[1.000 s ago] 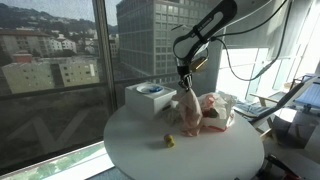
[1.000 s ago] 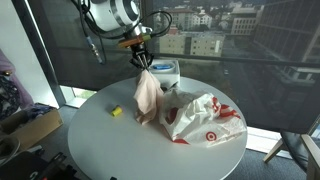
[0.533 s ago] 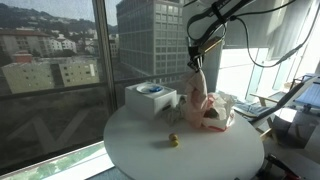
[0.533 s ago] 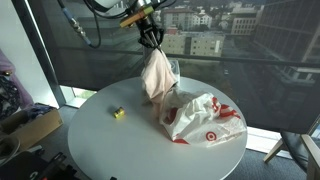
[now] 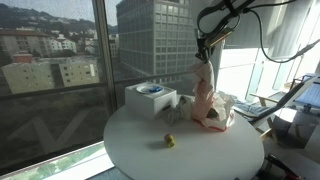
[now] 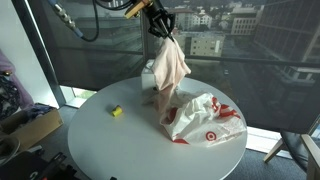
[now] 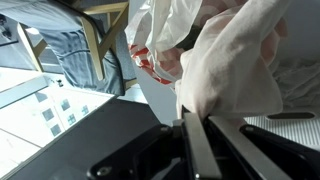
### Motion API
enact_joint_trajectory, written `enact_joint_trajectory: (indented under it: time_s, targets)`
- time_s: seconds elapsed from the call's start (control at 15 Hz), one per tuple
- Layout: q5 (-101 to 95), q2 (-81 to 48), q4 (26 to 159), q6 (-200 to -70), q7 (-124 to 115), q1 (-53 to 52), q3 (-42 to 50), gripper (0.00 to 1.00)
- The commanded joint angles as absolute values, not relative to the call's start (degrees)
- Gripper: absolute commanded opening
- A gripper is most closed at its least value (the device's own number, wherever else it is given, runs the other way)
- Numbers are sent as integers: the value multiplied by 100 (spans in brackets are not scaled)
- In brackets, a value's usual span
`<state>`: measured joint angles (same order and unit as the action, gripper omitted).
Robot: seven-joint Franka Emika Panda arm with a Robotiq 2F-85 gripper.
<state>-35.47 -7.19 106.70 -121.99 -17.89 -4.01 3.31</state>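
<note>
Round white table (image 5: 140, 155) next to a floor-to-ceiling window (image 5: 60, 100). On it:
- white box (image 5: 150, 98), blue on top, near the window-side edge
- small yellow block (image 5: 169, 141), alone on bare tabletop, well apart from the box; shows in both exterior views (image 6: 117, 112)
- crumpled white plastic bag (image 6: 205, 118) with red bullseye logos, lying flat, across the table from the block

The wrist view catches the bag too; white film with red print (image 7: 150, 58).

Off the table there's a cardboard box (image 6: 28, 125) on the floor. Outside are a glass high-rise (image 5: 150, 35), low buildings (image 5: 40, 55) and a hillside behind them.
</note>
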Motion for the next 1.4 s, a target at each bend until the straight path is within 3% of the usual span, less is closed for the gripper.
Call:
enact_joint_trajectory:
  time_s: [0.0, 0.6, 1.33]
  targets:
    - [-3937, -572, 10644, -12225, -2235, -325, 322, 2]
    - [-4353, -837, 10509, -12222, -2672, -151, 333, 2]
    - [-3685, -2473, 10844, -12984, -2680, -151, 481, 2]
